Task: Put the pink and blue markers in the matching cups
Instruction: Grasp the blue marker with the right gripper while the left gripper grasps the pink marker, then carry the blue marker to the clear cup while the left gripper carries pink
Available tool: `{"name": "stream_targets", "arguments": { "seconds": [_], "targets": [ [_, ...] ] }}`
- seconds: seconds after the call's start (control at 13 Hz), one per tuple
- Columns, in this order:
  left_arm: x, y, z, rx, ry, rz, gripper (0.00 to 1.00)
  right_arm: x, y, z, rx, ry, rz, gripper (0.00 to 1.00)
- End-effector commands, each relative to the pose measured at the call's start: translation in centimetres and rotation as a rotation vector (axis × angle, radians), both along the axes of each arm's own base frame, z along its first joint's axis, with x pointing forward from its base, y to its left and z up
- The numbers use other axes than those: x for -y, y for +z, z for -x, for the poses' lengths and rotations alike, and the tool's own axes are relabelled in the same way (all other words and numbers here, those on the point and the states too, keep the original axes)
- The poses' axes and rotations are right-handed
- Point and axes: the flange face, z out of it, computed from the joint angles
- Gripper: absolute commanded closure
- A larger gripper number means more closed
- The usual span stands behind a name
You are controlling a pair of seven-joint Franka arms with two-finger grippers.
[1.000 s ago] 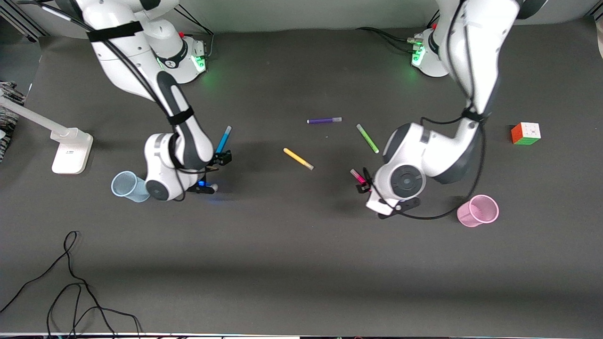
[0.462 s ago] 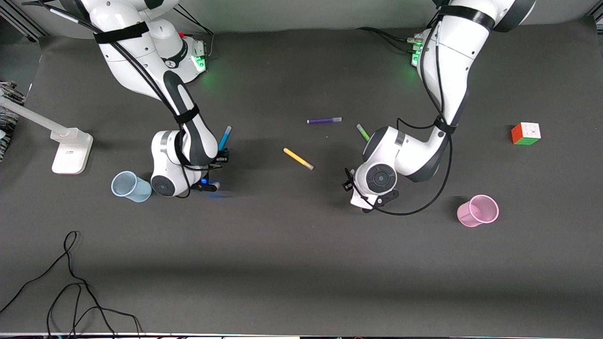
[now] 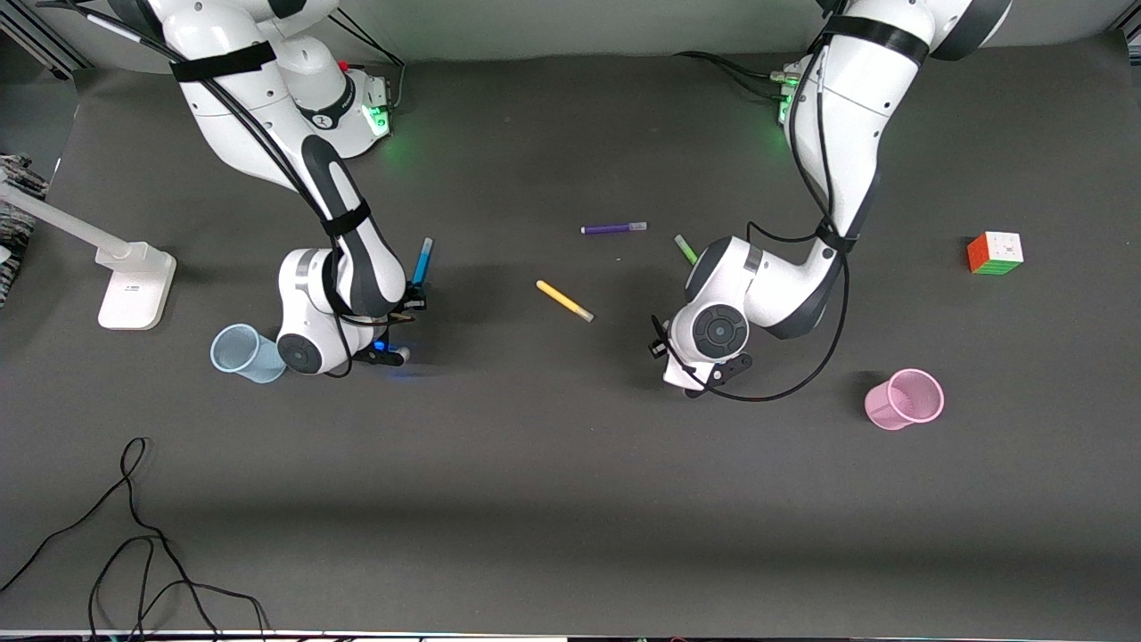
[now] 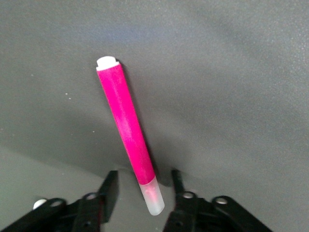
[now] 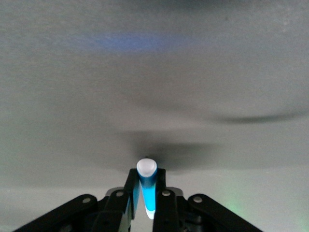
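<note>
front view, nearest first: the pink cup (image 3: 904,399) stood toward the left arm's end of the table, the pale blue cup (image 3: 245,353) toward the right arm's end, just beside the right arm's wrist. the left gripper (image 4: 143,195) was low, its jaws spread either side of the pink marker (image 4: 128,133) lying on the table. the right gripper (image 5: 147,192) pinched the blue marker (image 3: 422,262), raised off the table. farther off lay a yellow marker (image 3: 564,300), green marker (image 3: 685,249) and purple marker (image 3: 613,228).
</note>
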Motion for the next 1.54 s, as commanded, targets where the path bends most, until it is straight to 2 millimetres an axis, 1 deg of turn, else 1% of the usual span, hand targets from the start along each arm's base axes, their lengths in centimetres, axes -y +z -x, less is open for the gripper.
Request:
{"name": "stream_targets", "arguments": {
  "seconds": [0.0, 0.08, 0.15, 0.23, 0.31, 0.38, 0.46, 0.54, 0.62, 0.69, 0.77, 0.92, 1.0, 1.08, 1.15, 1.31, 1.38, 1.46],
  "targets": [
    [0.0, 0.5, 0.5, 0.005, 0.020, -0.004, 0.86, -0.9, 3.4, -0.9, 0.035, 0.002, -0.025, 1.00],
    [0.0, 0.7, 0.5, 0.005, 0.020, -0.004, 0.95, -0.7, 4.6, -1.2, 0.046, 0.022, -0.019, 1.00],
    [-0.1, 1.1, 0.4, 0.007, 0.020, -0.003, 0.99, 0.0, 6.1, -1.7, 0.071, 0.043, -0.003, 1.00],
    [-0.2, 2.3, 0.2, 0.008, 0.022, -0.003, 1.00, 0.5, 7.4, -2.0, 0.093, 0.055, 0.006, 1.00],
    [-1.1, 4.5, -0.5, -0.005, 0.017, -0.007, 1.00, 1.0, 9.1, -2.4, 0.125, 0.073, 0.014, 1.00],
    [-2.7, 7.6, -1.8, -0.021, 0.024, -0.014, 1.00, 2.6, 11.3, -3.2, 0.169, 0.085, 0.024, 1.00],
    [-4.6, 10.5, -3.1, -0.060, 0.018, -0.029, 1.00, 4.5, 14.5, -3.9, 0.222, 0.075, 0.025, 1.00],
    [-5.9, 13.3, -3.9, -0.109, -0.035, -0.023, 1.00, 5.3, 17.6, -4.6, 0.263, 0.107, 0.000, 1.00],
    [-7.8, 15.7, -4.7, -0.158, -0.078, -0.013, 1.00, 5.8, 20.3, -5.3, 0.293, 0.125, -0.007, 1.00],
    [-10.4, 18.0, -5.6, -0.185, -0.088, 0.000, 0.99, 7.2, 22.7, -5.7, 0.336, 0.140, 0.009, 1.00],
    [-13.3, 19.7, -6.3, -0.218, -0.113, 0.025, 0.99, 7.7, 25.5, -6.0, 0.393, 0.190, 0.039, 1.00],
    [-19.9, 22.2, -7.7, -0.263, -0.175, 0.101, 0.99, 9.1, 29.5, -6.4, 0.478, 0.299, 0.150, 1.00],
    [-23.4, 23.0, -8.1, -0.283, -0.188, 0.149, 0.99, 10.1, 30.2, -6.5, 0.509, 0.351, 0.159, 1.00],
    [-26.5, 23.1, -8.4, -0.295, -0.206, 0.191, 0.99, 12.7, 30.4, -6.9, 0.535, 0.384, 0.145, 1.00],
    [-28.6, 23.0, -8.7, -0.289, -0.233, 0.223, 0.99, 15.8, 30.4, -7.3, 0.568, 0.413, 0.135, 1.00],
    [-32.4, 22.1, -9.1, -0.281, -0.285, 0.259, 0.98, 20.3, 30.2, -7.6, 0.643, 0.494, 0.117, 1.00],
    [-34.3, 21.2, -9.4, -0.278, -0.310, 0.269, 0.98, 21.9, 29.8, -7.7, 0.681, 0.520, 0.117, 1.00],
    [-35.7, 20.4, -9.7, -0.275, -0.320, 0.291, 0.98, 22.6, 29.2, -7.7, 0.725, 0.552, 0.122, 1.00]
  ]
}}
